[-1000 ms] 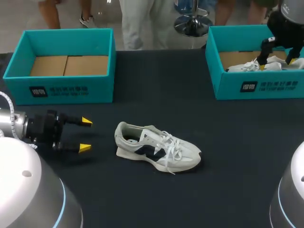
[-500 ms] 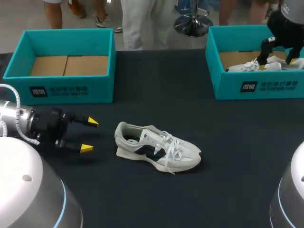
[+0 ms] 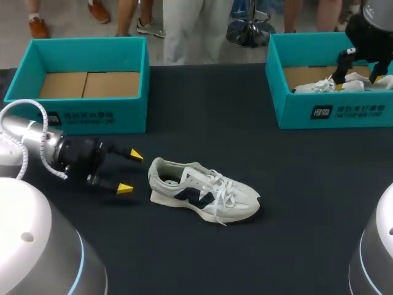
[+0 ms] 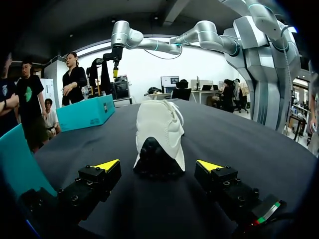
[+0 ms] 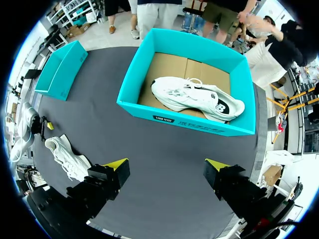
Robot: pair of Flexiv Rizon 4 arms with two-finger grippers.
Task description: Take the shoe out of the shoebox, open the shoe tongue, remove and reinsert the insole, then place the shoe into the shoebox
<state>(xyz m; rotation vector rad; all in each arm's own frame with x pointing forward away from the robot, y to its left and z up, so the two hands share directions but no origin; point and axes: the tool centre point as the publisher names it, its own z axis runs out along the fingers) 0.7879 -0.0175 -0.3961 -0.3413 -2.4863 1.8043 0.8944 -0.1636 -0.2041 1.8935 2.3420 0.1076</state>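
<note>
Black cloth covered the table (image 3: 258,153). At its far edge stood two teal boxes, each with a small white-printed label on its front. The left shoebox (image 3: 83,114) showed its cardboard floor, and the right shoebox (image 3: 331,114) held a second shoe (image 5: 197,97). The shoe (image 3: 202,192) was white with a navy side panel. It sat upright mid-table, lengthwise across it, with its heel toward the left gripper (image 3: 130,172), whose fingers were spread just beside it. The right gripper (image 5: 167,164) hung by the right shoebox, fingers apart.

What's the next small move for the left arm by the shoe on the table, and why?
Probably ease the left gripper forward until its fingers flank the shoe at the heel: it is open, level with the heel, just short of it, touching nothing.
</note>
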